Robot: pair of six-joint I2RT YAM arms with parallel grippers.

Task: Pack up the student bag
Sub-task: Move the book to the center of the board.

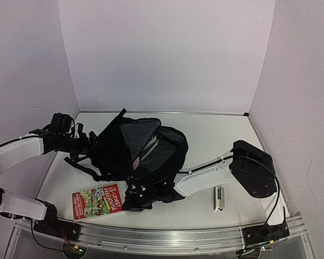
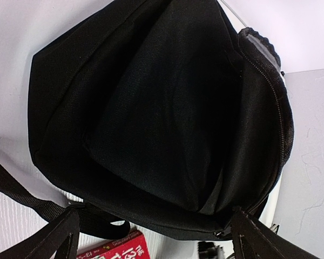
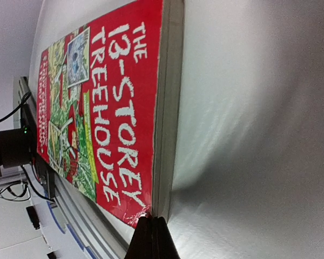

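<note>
We've got the student bag (image 1: 116,148) mid-frame w/ its mouth gaping; right gripper (image 1: 136,200) is pinched closed at the red book (image 1: 97,201), left gripper (image 1: 82,141) is spread wide beside the bag.

Top view: the book lies flat at lower left, just beside the bag's near end, not yet packed. The left gripper sits at the bag's left flank, prob. to steady it or hold the opening. Left wrist: black bag fabric (image 2: 167,118) fills the frame betw. the wide-apart fingers (image 2: 59,237), and we see nothing clamped. Right wrist: fingers (image 3: 151,237) are pressed together w/ nothing betw. them, tip touching the book (image 3: 113,108) at its near corner, bottom centre. We judge that's to wedge under or nudge the edge off the table (image 3: 248,135) before a proper grip.
</note>
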